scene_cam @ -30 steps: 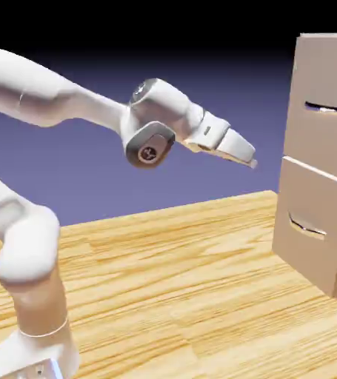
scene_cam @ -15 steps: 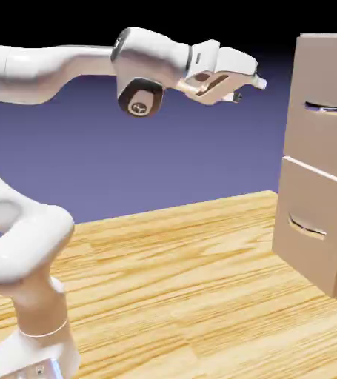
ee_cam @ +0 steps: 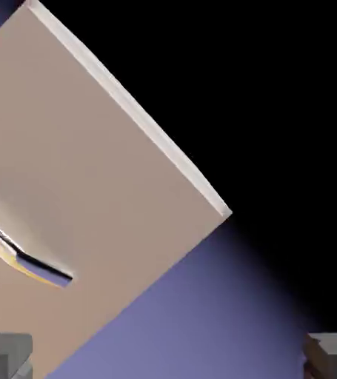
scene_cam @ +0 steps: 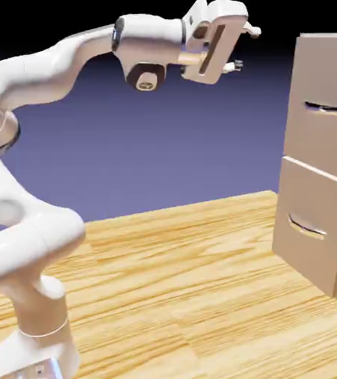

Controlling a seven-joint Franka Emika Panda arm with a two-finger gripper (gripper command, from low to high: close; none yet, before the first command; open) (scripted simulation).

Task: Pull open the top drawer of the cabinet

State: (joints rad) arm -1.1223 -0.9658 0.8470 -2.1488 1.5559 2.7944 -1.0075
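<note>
The white two-finger claw (scene_cam: 235,66) hangs high in the air, well apart from the tall tan-beige boxy cabinet (scene_cam: 319,163), which stands on the pale wooden worktop (scene_cam: 201,296) at the right. Its grey fingertips (ee_cam: 4,354) sit wide apart, holding nothing. The flat tan top drawer (scene_cam: 324,111), with its thin pale handle (scene_cam: 325,108), sits flush and shut. In the hand view the cabinet front appears tilted.

Ahead of the gripper (ee_cam: 168,359), whose two grey fingertips (ee_cam: 4,354) stand wide apart with nothing between them, the cabinet (ee_cam: 75,170) looms tilted, the top drawer's handle (ee_cam: 19,255) off to one side.
</note>
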